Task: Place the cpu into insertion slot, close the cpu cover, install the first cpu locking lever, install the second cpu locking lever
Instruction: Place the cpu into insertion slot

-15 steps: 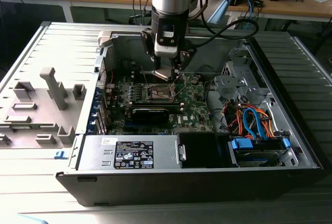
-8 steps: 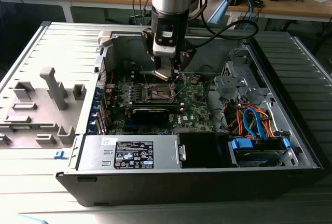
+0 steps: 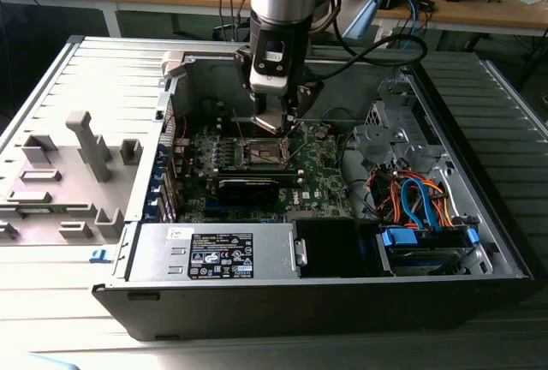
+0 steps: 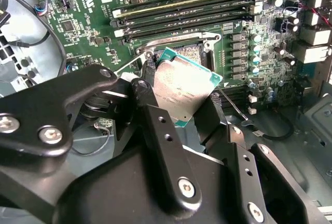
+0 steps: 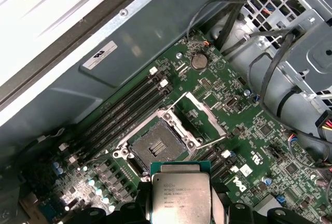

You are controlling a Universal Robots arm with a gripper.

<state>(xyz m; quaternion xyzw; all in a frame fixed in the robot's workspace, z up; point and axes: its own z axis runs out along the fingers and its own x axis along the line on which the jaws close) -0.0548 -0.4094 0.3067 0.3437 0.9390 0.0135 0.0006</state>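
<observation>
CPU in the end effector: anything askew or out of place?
The cpu, held in the end effector, is turned relative to the insertion slot: their edges are not parallel in the first wrist view. Nothing looks damaged.

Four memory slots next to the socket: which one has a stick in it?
The memory slot farthest from the socket: a pale yellow-green edge runs along it; the other three look black and empty.

cpu point(image 5: 180, 198) 1 | insertion slot point(image 5: 158, 146) 1 | cpu cover point(image 5: 208, 112) 1 (raised) | pincer point(image 3: 276, 123) 1
</observation>
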